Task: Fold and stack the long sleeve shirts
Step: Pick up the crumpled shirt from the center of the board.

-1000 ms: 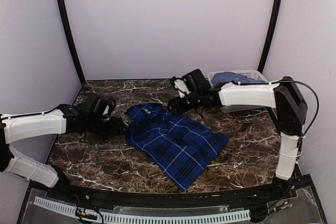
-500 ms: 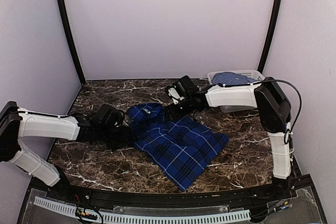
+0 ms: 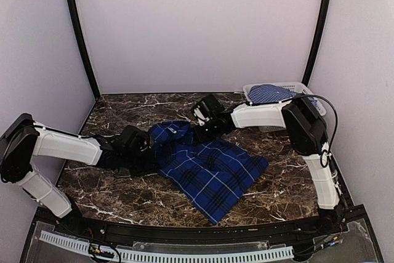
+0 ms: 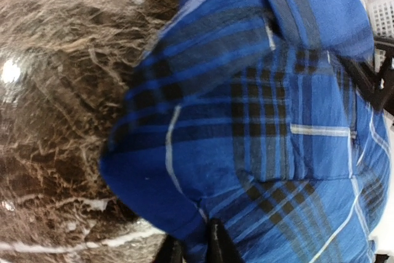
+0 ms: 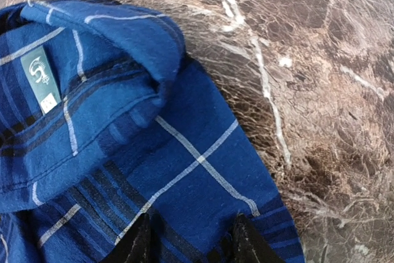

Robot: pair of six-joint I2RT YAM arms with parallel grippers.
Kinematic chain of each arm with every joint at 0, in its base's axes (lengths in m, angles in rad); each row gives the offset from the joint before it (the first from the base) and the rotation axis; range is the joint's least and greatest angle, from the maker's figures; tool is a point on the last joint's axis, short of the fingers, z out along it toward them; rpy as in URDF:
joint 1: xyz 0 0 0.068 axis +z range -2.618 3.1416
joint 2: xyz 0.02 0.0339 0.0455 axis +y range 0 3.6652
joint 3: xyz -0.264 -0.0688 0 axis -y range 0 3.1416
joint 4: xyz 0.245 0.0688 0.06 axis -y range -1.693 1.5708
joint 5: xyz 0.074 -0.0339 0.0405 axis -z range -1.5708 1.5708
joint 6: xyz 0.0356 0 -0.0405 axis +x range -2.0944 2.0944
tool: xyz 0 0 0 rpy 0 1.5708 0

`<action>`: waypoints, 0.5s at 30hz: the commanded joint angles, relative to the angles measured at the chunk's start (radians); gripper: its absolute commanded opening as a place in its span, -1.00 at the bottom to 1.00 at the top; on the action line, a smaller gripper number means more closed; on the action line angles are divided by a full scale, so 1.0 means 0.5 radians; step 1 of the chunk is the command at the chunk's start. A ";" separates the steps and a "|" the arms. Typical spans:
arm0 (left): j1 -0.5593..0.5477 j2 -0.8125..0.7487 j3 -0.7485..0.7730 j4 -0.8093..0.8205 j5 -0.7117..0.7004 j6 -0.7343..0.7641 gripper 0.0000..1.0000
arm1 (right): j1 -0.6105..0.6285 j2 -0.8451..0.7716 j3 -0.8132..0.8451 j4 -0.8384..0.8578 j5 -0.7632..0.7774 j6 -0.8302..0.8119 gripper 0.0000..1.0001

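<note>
The dark navy plaid shirt [image 3: 206, 167] lies spread and rumpled in the middle of the marble table [image 3: 289, 170], collar toward the back. My left gripper [image 3: 149, 152] is at its left edge; in the left wrist view its jaws [image 4: 192, 250] stand nearly together, pinching a fold of that shirt [image 4: 258, 103]. My right gripper [image 3: 198, 129] rests at the collar end. In the right wrist view its fingers [image 5: 192, 244] stand apart, pressed on flat cloth [image 5: 123, 121] beside the collar label [image 5: 40, 78]. The lighter blue checked shirt [image 3: 271, 92] is bundled in the basket.
A pale lattice basket [image 3: 295, 85] stands at the back right corner against the wall. Both arms reach low across the table from the left and right sides. Black frame posts rise at both back corners.
Both arms have moved inward onto the plaid shirt. The left jaws have closed on its left edge, and the right jaws have narrowed over the collar end.
</note>
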 commanded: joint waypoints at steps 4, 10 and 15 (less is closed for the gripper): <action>-0.009 -0.067 0.153 -0.199 -0.224 0.125 -1.00 | 0.010 -0.005 0.147 -0.046 0.104 0.033 -0.84; -0.009 -0.211 0.365 -0.497 -0.500 0.324 -1.00 | 0.010 -0.145 0.136 -0.071 0.252 0.015 -1.00; -0.004 -0.315 0.481 -0.652 -0.637 0.463 -1.00 | 0.004 -0.199 0.171 -0.125 0.213 0.001 -0.78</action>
